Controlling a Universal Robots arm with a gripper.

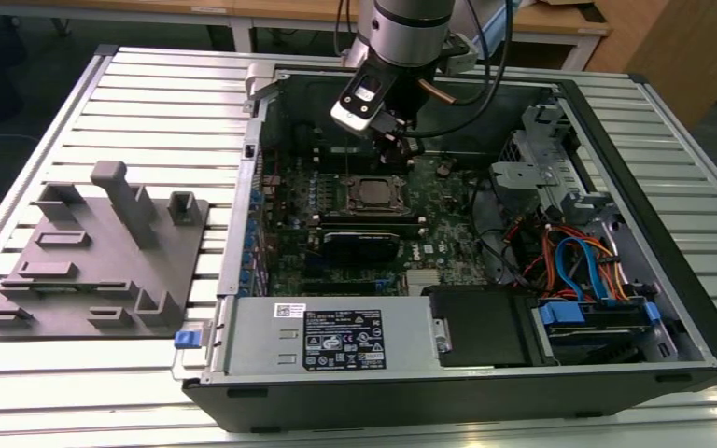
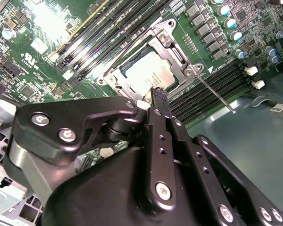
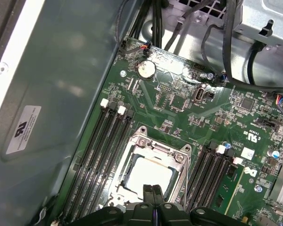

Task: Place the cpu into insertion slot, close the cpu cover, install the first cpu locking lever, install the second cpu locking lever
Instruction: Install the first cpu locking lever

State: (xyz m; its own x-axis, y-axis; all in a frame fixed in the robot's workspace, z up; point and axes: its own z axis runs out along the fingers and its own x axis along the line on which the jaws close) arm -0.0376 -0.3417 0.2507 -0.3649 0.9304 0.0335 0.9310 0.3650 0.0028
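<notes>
First wrist view shows end effector (image 3: 153,188) closed, empty, over cpu (image 3: 147,171).

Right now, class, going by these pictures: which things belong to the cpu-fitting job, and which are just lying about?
Belong to the job:
cpu
cpu cover, framing the cpu
locking lever, angled out beside the cover
claw, shut, just above the cpu

Just lying about:
grey fixture plate
power supply
blue cables
coin battery
</notes>
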